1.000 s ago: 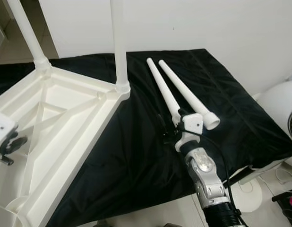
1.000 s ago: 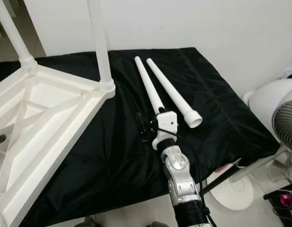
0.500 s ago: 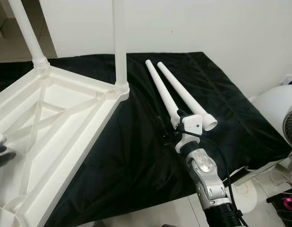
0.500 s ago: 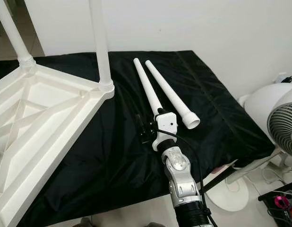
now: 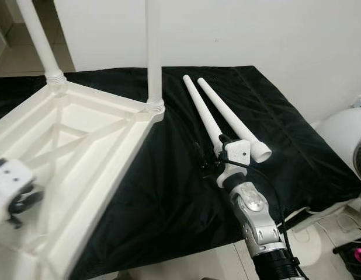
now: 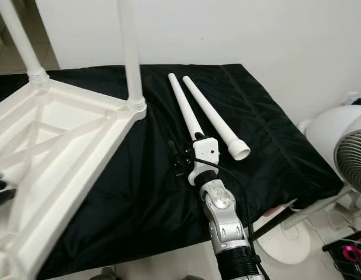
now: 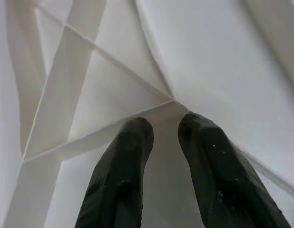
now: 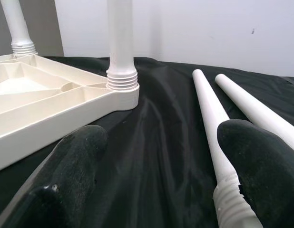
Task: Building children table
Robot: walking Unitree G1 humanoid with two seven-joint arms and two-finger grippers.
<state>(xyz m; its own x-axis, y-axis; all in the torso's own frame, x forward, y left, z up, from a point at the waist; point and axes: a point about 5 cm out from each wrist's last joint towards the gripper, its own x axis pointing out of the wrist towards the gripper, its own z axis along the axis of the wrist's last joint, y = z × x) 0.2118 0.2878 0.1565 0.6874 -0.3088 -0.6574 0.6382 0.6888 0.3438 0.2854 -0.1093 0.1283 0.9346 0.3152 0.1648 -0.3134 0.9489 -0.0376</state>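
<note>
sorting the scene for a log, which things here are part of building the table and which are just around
Part of the job:
- upturned white table top, two legs already standing in its corners
- two loose white legs lying on the black cloth
- right gripper, open beside the nearer loose leg
- left gripper over the table's ribbed underside

Just around:
- white fan

White table top (image 5: 81,146) and white legs (image 5: 224,119) on plain black cloth (image 5: 169,192), black-fingered right hand (image 8: 156,161)

Silver jointed right arm (image 5: 253,216) with black cable, white wrist housing, 2 black-fingered hand (image 8: 161,156).
</note>
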